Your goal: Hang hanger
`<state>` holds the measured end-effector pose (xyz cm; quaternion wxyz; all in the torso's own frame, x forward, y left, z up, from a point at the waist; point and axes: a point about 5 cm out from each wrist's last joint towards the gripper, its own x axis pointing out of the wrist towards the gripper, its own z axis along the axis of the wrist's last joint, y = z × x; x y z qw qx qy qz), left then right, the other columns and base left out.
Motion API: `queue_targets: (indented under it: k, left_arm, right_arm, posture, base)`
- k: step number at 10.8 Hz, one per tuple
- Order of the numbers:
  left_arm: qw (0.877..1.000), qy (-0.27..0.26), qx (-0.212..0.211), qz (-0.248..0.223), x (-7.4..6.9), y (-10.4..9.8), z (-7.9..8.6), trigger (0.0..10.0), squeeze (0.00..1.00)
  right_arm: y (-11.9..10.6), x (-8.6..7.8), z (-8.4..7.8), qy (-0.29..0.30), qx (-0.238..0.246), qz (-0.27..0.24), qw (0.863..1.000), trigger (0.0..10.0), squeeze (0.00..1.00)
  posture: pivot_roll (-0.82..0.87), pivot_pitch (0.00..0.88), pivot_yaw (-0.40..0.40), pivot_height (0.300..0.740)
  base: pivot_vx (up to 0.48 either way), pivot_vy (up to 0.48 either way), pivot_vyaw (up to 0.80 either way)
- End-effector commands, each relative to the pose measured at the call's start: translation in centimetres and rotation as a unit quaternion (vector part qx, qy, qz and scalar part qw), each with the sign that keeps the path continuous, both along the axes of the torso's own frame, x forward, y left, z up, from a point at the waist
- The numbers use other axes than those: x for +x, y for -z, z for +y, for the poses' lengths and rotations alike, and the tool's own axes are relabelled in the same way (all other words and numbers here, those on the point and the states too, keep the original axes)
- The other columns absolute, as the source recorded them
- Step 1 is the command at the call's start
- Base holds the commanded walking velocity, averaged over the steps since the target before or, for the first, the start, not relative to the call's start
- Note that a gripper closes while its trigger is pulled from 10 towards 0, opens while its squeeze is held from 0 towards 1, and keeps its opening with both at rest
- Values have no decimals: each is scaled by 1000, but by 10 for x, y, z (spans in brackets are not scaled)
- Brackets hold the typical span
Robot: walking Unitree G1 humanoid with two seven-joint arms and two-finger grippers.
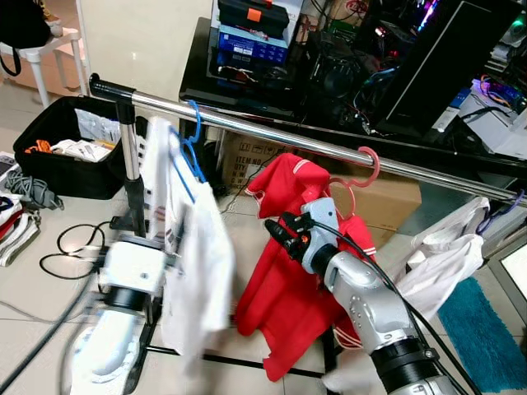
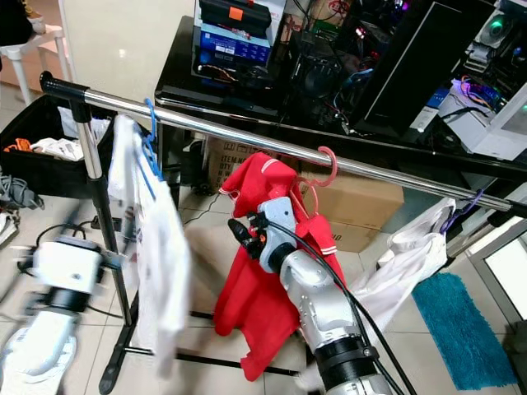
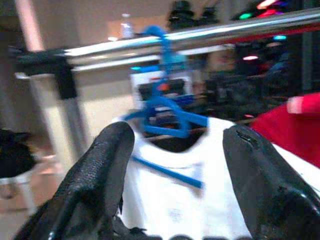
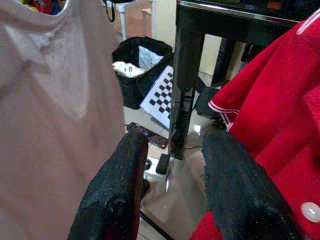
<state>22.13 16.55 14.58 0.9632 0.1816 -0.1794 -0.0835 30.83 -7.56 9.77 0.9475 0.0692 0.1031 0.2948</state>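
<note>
Now blue hanger [image 3: 167, 112] hooked on rail [image 1: 272, 136], just beyond left hand [image 3: 177, 165], fingers apart, empty.

A rail [image 1: 272, 136] crosses the frame from upper left to right edge. On it hang a hanger [image 1: 191, 140] with a shirt [image 1: 193, 255] at left, another hanger [image 1: 362, 173] with a polo [image 1: 284, 271] at centre — both before a desk [image 1: 247, 90]. A basket [image 1: 70, 148] sits far left, a box [image 1: 387, 202] behind the polo.
</note>
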Motion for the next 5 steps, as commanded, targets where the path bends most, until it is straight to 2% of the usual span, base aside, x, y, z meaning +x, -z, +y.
queue_targets:
  k: [1, 2, 3, 5]
  left_arm:
    - [1000, 28, -4, 1, 2, 0, -9, 10000, 0]
    - [999, 47, -4, -2, 5, -1, -15, 10000, 0]
    - [999, 41, -5, -4, 11, -2, -14, 10000, 0]
    - [1000, 4, -3, 8, 10, 9, -4, 10000, 0]
  right_arm:
    - [-3, 4, -12, 23, -2, -6, 1000, 10000, 0]
    - [-4, 5, -14, 27, -2, -10, 1000, 10000, 0]
    - [-8, 9, -16, 28, -5, -19, 999, 10000, 0]
    - [-21, 8, -14, -15, -5, -43, 999, 10000, 0]
  posture:
    - [340, 66, -211, 740]
    - [336, 65, -210, 740]
    - [330, 63, -206, 740]
    - [321, 65, -204, 740]
  base:
    - [0, 0, 0]
    - [0, 0, 0]
    - [0, 0, 0]
    - [0, 0, 0]
